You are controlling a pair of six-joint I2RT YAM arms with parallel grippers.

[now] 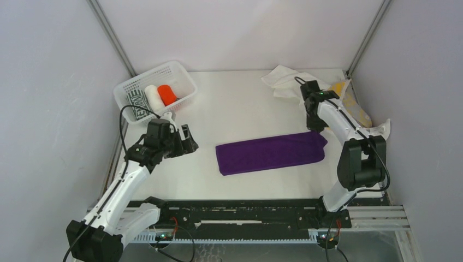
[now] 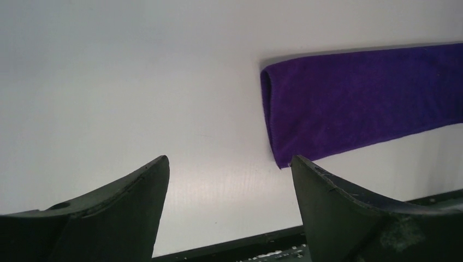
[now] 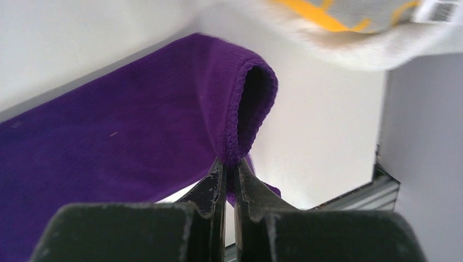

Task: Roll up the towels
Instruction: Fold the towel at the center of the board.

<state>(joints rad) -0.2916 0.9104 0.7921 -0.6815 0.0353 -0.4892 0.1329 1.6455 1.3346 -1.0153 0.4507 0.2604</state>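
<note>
Pinching just the 3 o'clock hem of the mid-table purple towel [image 1: 270,153], my right gripper [image 3: 229,166] may slip and skew the roll, with my left gripper [image 2: 229,169] spread at 9 o'clock.

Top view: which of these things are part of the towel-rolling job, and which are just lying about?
Part of the job: purple towel, pinched by the right gripper; open left gripper; white towel and yellow-patterned towel, loose at back right; white roll, orange roll and dark patterned roll in the basket; the basket itself.
Just lying about: black rail at the near edge.
</note>
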